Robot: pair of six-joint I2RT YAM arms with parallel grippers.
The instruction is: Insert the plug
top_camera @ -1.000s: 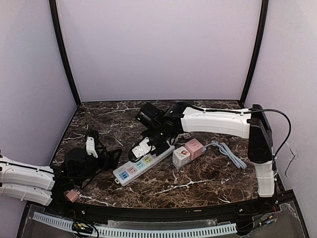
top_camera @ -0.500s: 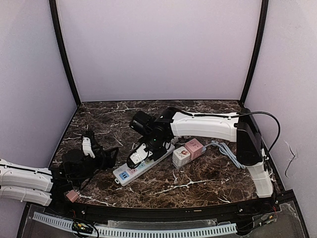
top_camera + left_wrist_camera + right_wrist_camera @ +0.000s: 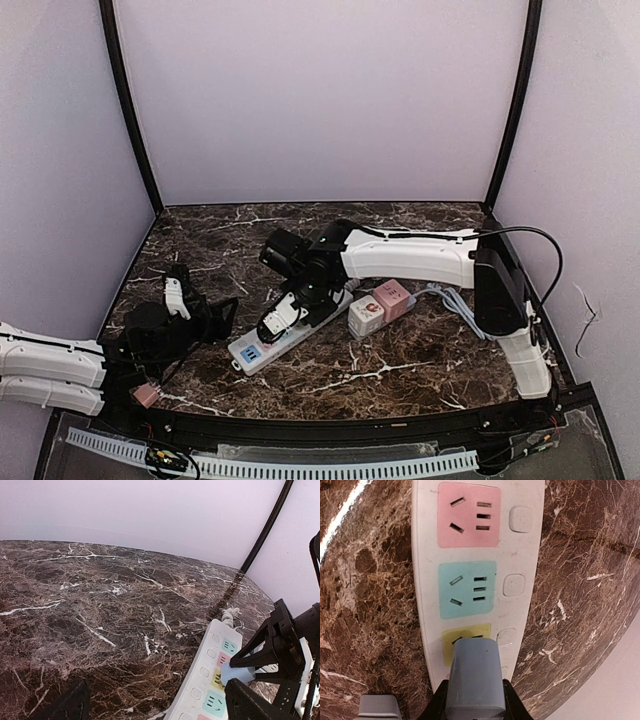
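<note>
The right fingers are clenched on the grey-blue plug, which sits between them, just over the yellow socket of the power strip. Alignment looks nearly done, but the plug does not look seated, so pressing it home remains. The left fingers are released, holding nothing.

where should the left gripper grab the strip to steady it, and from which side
Probably the strip at its free near-left end, fingers across the narrow width on its two long edges. Come from the left and above: it lies flat, the open left gripper is beside that end, and the right gripper holds the plug over sockets farther along.
</note>
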